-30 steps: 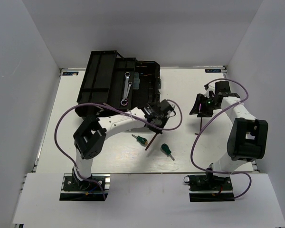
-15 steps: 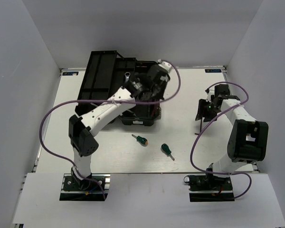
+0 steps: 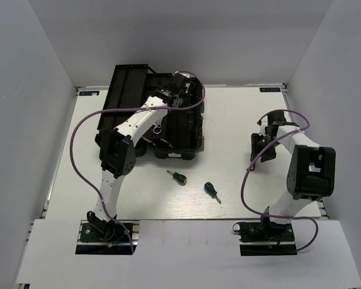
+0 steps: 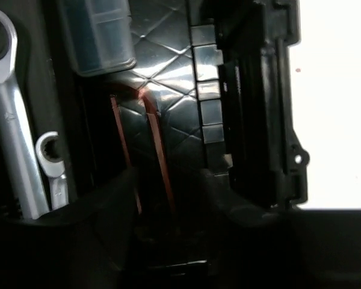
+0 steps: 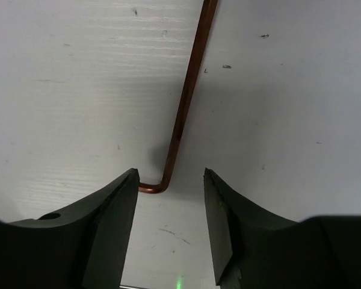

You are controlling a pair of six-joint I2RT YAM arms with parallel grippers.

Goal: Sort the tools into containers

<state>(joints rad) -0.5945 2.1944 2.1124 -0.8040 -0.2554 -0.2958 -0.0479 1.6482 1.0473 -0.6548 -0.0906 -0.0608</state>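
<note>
My left gripper (image 4: 168, 195) is open low inside the black toolbox (image 3: 186, 129), at its back (image 3: 178, 90). Two thin hex keys (image 4: 158, 150) lie loose on the compartment floor between its fingers. Beside them, two silver wrenches (image 4: 12, 126) rest in the compartment to the left in the left wrist view. On the white table, two green-handled screwdrivers (image 3: 179, 177) (image 3: 212, 190) lie in front of the toolbox. My right gripper (image 5: 168, 180) (image 3: 260, 146) is open just above a third hex key (image 5: 185, 108), its fingers either side of the bend.
A clear-lidded bin (image 4: 99, 33) sits in the toolbox beyond the hex keys. The toolbox lid (image 3: 123, 96) stands open to the left. White walls enclose the table (image 3: 240, 108) on three sides. Purple cables loop from both arms.
My left arm carried a hex key from the table's middle into the toolbox and opened, leaving it on the floor there. My right gripper sank toward its hex key, jaws narrowing slightly.
</note>
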